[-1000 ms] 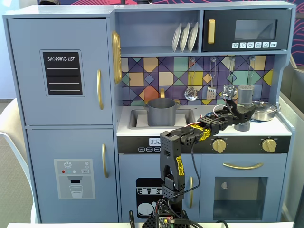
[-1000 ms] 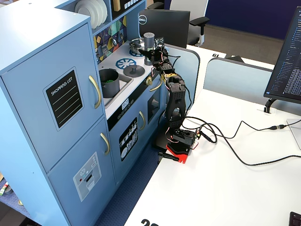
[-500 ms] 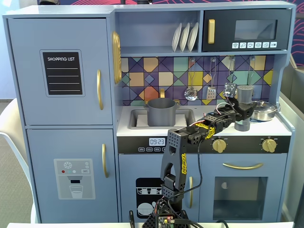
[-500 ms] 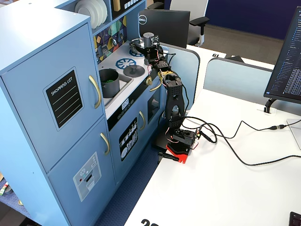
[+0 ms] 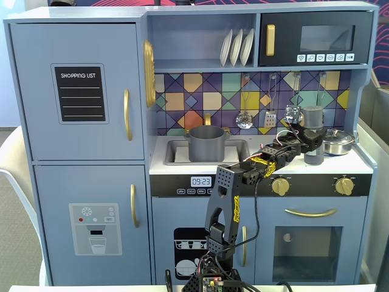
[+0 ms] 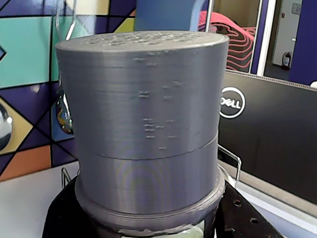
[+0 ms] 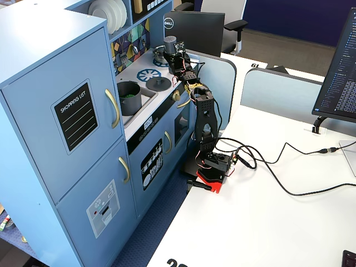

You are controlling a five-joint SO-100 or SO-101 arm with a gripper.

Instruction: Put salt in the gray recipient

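The salt point(image 5: 313, 125) is a tall dark-gray shaker standing upright at the right of the toy kitchen counter. It fills the wrist view point(image 6: 143, 124), with a pale green label edge at the bottom. My gripper point(image 5: 306, 143) is closed around its lower part, and the black jaws press both sides in the wrist view point(image 6: 148, 220). I cannot tell whether the shaker rests on the counter or is just off it. The gray recipient point(image 5: 206, 143) is a matte gray pot sitting in the sink, to the left of the gripper; it also shows in a fixed view point(image 7: 129, 94).
A shiny silver lidded pot point(image 5: 337, 141) stands just right of the shaker. A flat gray lid point(image 7: 158, 83) lies on the stove between sink and gripper. Utensils point(image 5: 244, 118) hang on the backsplash. A Dell monitor point(image 6: 267, 134) stands behind the kitchen's right side.
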